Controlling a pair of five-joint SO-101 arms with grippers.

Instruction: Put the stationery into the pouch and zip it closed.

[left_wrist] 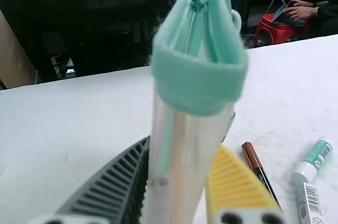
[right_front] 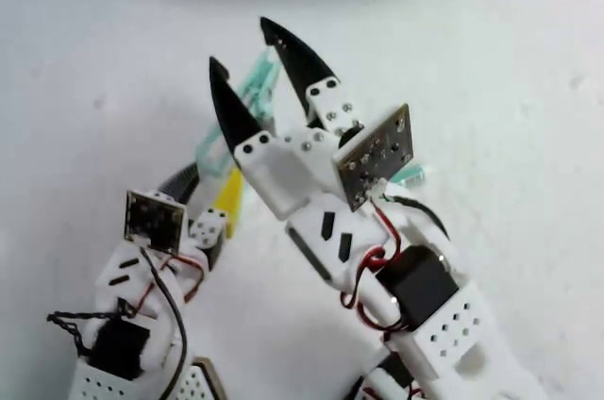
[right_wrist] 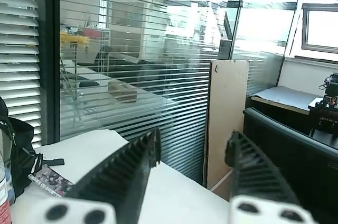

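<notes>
At the near left, the left gripper [left_wrist: 182, 150] has its grey and yellow fingers clamped on the pouch [left_wrist: 195, 76]. It pinches the clear body, probably to anchor it while the mouth is worked. The pouch runs away from that grip to its green fabric end. A brown pen [left_wrist: 257, 165] and a white-capped green glue stick lie on the table [left_wrist: 63, 123] just beside it, not yet inside. Farther out, the right gripper [right_front: 241, 43] hangs above the pouch's far end, tipped upward, with its fingers spread wide and empty. It looks ready to fetch a pen.
</notes>
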